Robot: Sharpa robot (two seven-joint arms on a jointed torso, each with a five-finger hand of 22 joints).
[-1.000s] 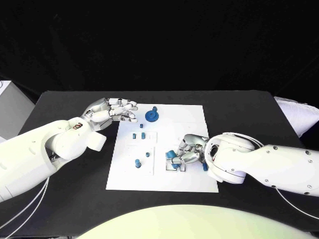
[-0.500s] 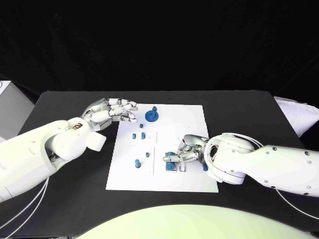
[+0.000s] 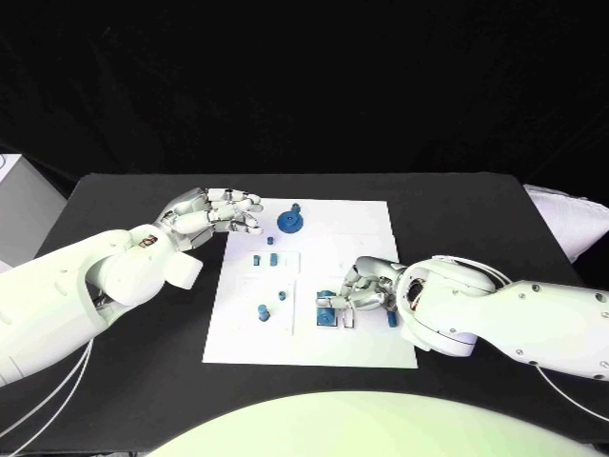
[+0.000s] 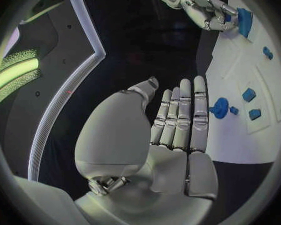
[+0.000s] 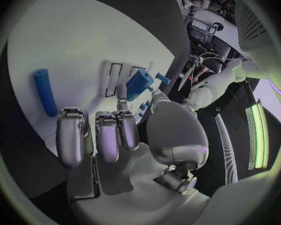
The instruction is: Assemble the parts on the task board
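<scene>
Blue plastic, the piece in question: a short chunky block [image 5: 139, 83] with a small side peg, pinched at the tips of my right hand [image 3: 357, 296] and held low over the near right part of the white task board [image 3: 345, 217], at the outlined rectangular slots. Change logged over the last second: my right hand has drawn back a little from the board's middle and turned slightly, and the block has straightened, so it now stands upright at the left slot frame, where it was tilted before; my reading is that this is the last alignment before seating, with the block not yet pressed home. Nothing else on the board has shifted. My left hand [image 3: 211, 215] stays where it was, at the board's far left corner, fingers held close together and lightly curled, holding nothing and touching nothing that I can make out. Other stock on the board: a blue round disc with a hub [image 3: 291, 223] at the far edge, just beside my left fingertips; two small blue blocks [image 3: 264, 258] side by side below it; a small blue peg [image 3: 263, 311] toward the near left; and a plain blue cylinder [image 5: 45, 91] lying flat near my right hand. The board sits square on the black desk [image 3: 140, 381]. Assembly judged early: most parts lie loose, unseated.
</scene>
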